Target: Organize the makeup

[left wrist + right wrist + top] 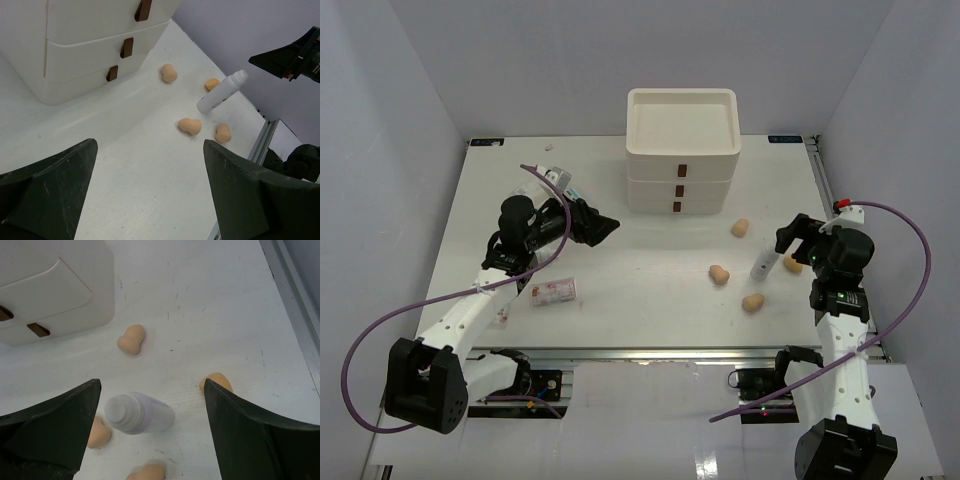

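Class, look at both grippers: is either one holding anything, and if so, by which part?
Nothing is held. The left gripper is open with nothing between its fingers. The right gripper is open too, and the white tube near it is not gripped.

Matt white bench (650, 290) with faint scuffs, smooth satin white plastic drawer box (681, 150), brown wood-look handles (127, 47), matt tan foam sponges (190, 125), glossy smooth white plastic tube (221, 92), left hand (150, 145) of dark matt plastic, finely scratched

A white table (640, 290) stands enclosed by plain pale walls (550, 60) under even light.
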